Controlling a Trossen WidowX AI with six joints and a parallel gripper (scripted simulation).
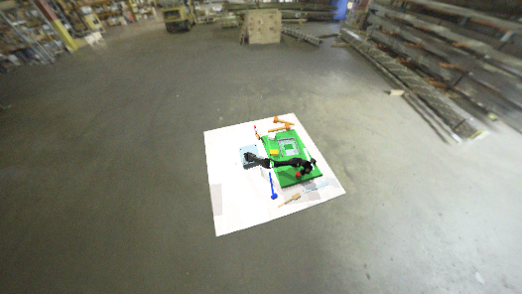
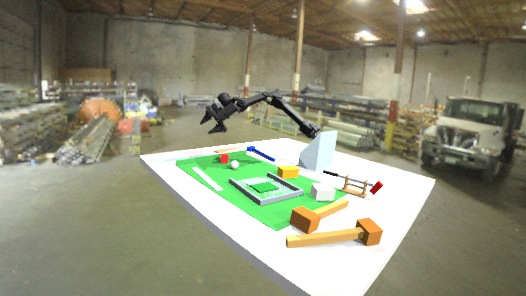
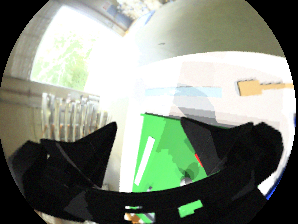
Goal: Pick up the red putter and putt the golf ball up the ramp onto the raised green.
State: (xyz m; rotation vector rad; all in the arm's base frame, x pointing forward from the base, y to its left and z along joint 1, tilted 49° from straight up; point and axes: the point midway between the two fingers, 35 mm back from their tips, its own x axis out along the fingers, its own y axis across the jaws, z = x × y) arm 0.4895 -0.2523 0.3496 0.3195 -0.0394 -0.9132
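Note:
The red putter (image 2: 376, 188) (image 1: 255, 127) rests on a small wooden rack (image 2: 355, 191), its dark handle toward the arm's base. The white golf ball (image 2: 234, 164) lies on the green mat (image 2: 272, 215) (image 1: 288, 181) near the red cube. The raised green (image 2: 263, 187) (image 1: 289, 147) is a small green square inside a grey-walled frame (image 2: 281, 198). My gripper (image 2: 206, 127) (image 3: 149, 121) is open and empty, high above the mat's end by the red cube, far from the putter. I cannot make out the ball in the top view.
A red cube (image 2: 224, 158) (image 1: 298, 175), a yellow block (image 2: 288, 172) and a white block (image 2: 323, 192) stand on the mat. A white strip (image 2: 207, 179) (image 3: 145, 160) runs along one side. A blue hammer (image 2: 262, 153) (image 1: 272, 186), a wooden tool (image 1: 296, 197) (image 3: 249, 87) and two orange mallets (image 2: 305, 219) (image 2: 370, 232) lie around it.

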